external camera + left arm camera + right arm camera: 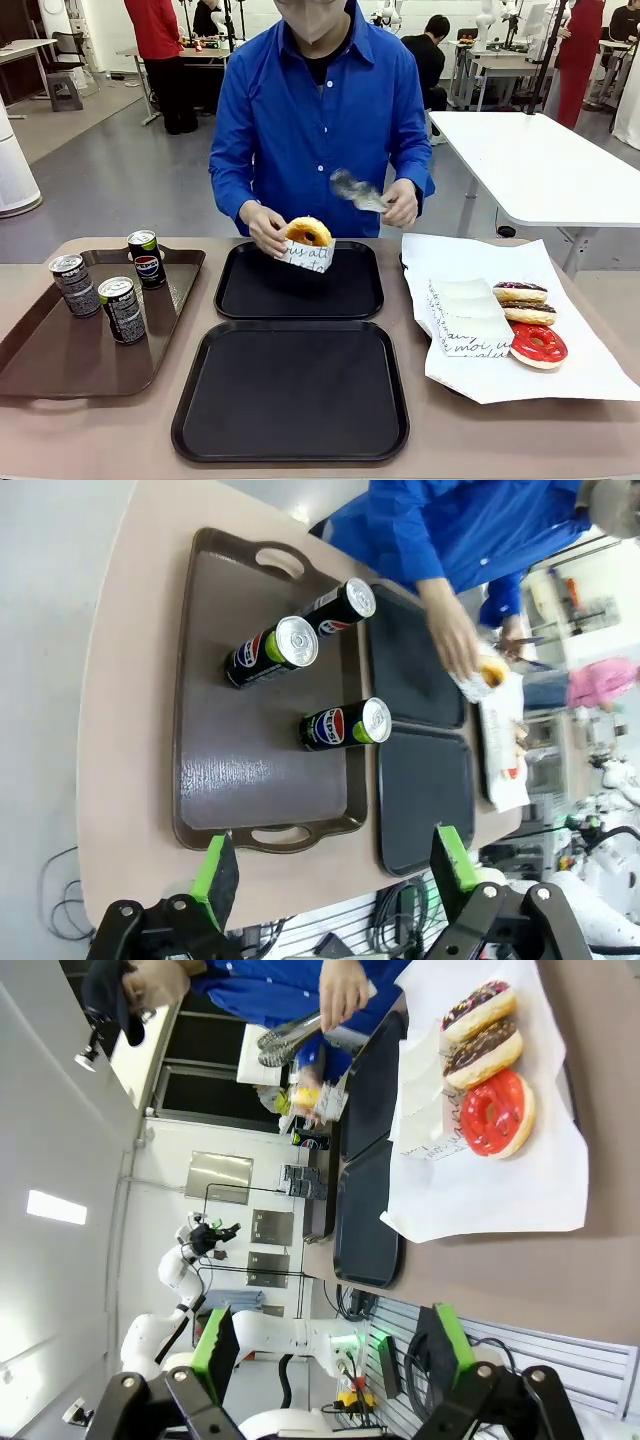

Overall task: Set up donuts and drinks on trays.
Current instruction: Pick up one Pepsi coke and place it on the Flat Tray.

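A person's hand holds a yellow-iced donut (308, 234) in a white paper sleeve just above the far black tray (300, 295); the other hand grips metal tongs (357, 191). The near black tray (290, 390) lies bare. Three dark drink cans (122, 309) stand on the brown tray (70, 350) at the left. A red-glazed donut (538, 345) and two chocolate ones (521, 293) rest on white paper at the right. My left gripper (335, 875) hangs open above the table edge near the cans (347, 725). My right gripper (330, 1350) is open, off the table's side by the donuts (495, 1112).
Spare white paper sleeves (467, 318) lie beside the donuts on the white paper (590, 375). The brown tray (260, 780) has handle cut-outs at both ends. A white table (545, 165) stands behind at the right, and people are farther back.
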Robot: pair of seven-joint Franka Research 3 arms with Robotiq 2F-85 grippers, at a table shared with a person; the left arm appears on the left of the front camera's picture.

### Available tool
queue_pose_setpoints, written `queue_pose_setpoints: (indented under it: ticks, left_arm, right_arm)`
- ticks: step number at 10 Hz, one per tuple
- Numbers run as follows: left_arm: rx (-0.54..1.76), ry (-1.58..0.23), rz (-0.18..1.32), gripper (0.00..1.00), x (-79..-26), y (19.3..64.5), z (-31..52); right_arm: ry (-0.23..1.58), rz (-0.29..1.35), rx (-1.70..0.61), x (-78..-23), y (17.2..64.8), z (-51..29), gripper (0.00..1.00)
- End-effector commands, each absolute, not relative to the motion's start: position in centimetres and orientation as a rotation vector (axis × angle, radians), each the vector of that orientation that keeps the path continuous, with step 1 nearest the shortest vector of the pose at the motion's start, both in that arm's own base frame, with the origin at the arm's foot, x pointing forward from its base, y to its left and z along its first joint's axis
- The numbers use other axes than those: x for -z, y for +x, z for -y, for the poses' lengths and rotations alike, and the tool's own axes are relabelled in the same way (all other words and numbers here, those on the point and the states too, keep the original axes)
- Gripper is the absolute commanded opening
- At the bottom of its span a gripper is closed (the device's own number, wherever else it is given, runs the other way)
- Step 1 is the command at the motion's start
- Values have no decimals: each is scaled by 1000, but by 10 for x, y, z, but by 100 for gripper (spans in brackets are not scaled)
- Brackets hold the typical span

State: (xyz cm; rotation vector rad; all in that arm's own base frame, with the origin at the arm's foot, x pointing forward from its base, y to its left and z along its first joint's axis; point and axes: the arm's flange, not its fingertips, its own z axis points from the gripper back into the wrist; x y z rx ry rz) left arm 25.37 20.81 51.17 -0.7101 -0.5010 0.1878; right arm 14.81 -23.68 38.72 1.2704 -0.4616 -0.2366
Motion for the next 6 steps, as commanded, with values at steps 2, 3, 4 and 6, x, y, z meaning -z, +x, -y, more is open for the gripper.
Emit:
queue_pose_setpoints:
  ticks: [2,3,4,6]
  left_arm:
    - [-142,-464,415,100,-576,287,-148]
    - [-144,-380,395,100,-584,301,-127]
    - [-153,-313,394,100,-589,316,-106]
    - [-149,-232,379,100,-594,334,-76]
  right_arm:
    - [1272,483,223,-389,150,237,100]
    - [1272,483,223,-389,150,237,100]
    - [1272,483,223,-389,150,237,100]
    - [1272,483,223,-389,150,237,100]
